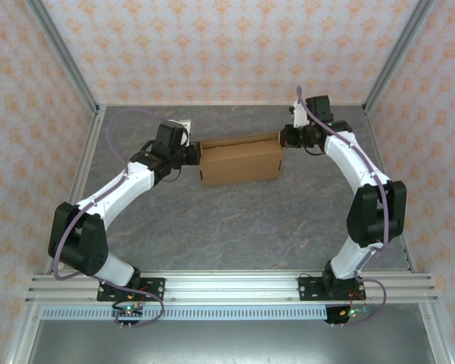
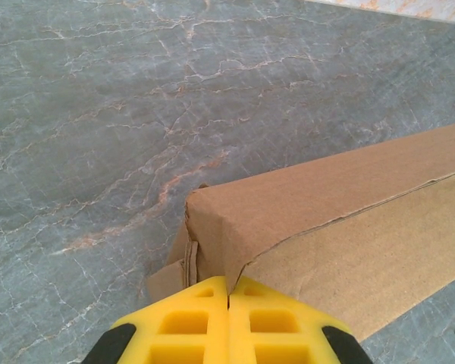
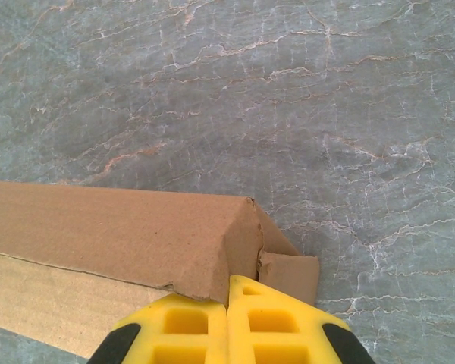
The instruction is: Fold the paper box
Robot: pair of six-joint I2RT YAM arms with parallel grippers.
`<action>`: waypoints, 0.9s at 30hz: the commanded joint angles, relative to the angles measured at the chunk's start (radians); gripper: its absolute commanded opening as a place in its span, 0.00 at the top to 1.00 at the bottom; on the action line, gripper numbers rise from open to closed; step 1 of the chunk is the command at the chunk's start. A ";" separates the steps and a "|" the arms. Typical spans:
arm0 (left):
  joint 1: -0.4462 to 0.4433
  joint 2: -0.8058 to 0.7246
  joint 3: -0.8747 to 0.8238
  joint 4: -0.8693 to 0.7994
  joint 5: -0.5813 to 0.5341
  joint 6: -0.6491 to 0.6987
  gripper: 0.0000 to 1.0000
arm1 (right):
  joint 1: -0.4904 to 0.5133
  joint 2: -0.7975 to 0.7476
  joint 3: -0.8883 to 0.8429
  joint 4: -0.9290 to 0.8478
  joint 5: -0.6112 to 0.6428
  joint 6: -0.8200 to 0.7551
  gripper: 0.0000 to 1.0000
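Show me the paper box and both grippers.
paper box point(image 1: 241, 163), top external view, middle of its broad face.
left gripper point(image 2: 228, 294), left wrist view, seam between shut fingertips.
right gripper point(image 3: 227, 299), right wrist view, seam between shut fingertips.

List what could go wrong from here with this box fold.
The left gripper and right gripper, both shut, meet opposite ends of the paper box; uneven pushing could skid or twist it.
The left-end flap and right-end flap jut out loose; either may crumple instead of tucking in.
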 commanded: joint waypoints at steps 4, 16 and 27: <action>0.049 -0.025 -0.008 -0.207 -0.063 -0.006 1.00 | -0.016 0.030 -0.014 -0.130 0.138 0.003 0.99; 0.041 -0.048 0.016 -0.289 -0.172 0.001 1.00 | -0.016 0.043 0.013 -0.146 0.133 0.035 0.99; 0.008 -0.051 0.024 -0.315 -0.183 -0.112 1.00 | -0.010 0.040 0.017 -0.146 0.141 0.059 0.99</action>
